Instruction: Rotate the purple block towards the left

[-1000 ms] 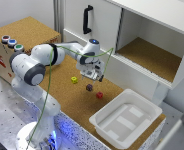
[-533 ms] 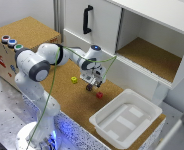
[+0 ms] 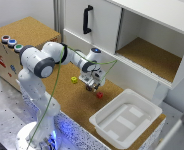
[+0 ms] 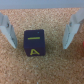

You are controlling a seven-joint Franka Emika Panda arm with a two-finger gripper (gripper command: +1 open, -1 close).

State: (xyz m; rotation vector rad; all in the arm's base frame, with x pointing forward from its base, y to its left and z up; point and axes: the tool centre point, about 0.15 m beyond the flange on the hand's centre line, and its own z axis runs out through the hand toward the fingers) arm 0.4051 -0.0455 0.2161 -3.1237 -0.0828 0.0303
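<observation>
Currently, stage: approach finished, grasp not yet made, rotation not yet begun, as far as can be judged.
Pincer (image 4: 42,31): released, fingers spread wide, one on each side of the purple block (image 4: 35,43), clear gaps on both sides, no contact visible.
Pincer height: low over the surface (image 3: 67,100), fingertips (image 4: 9,33) at about block level in the wrist view.
Purple block: resting flat on the cork surface, between the fingers, nearer the left one in the wrist view; dark face with yellowish markings turned up toward the wrist camera.
Block in the exterior view: mostly hidden under the pincer (image 3: 93,86), only a dark patch just below it, too small to tell orientation.
Position in scene: middle of the cork surface, in front of the white cabinet (image 3: 142,40), left of the white tray (image 3: 124,117) in the exterior view.
Neighbours: red block (image 3: 99,94) just beside the pincer on the exterior view's right, a red sliver at the edge of the wrist view too; yellow-green block (image 3: 74,79) near on the exterior view's left, apart from the pincer.
Done: alignment over the correct block.
Left: close on the block, turn the wrist toward the left, release.
Risk: red block close to one finger, but unlikely to be nudged during closing or turning.
Block alignment: side faces roughly parallel to the fingers, so a square grip looks feasible.
</observation>
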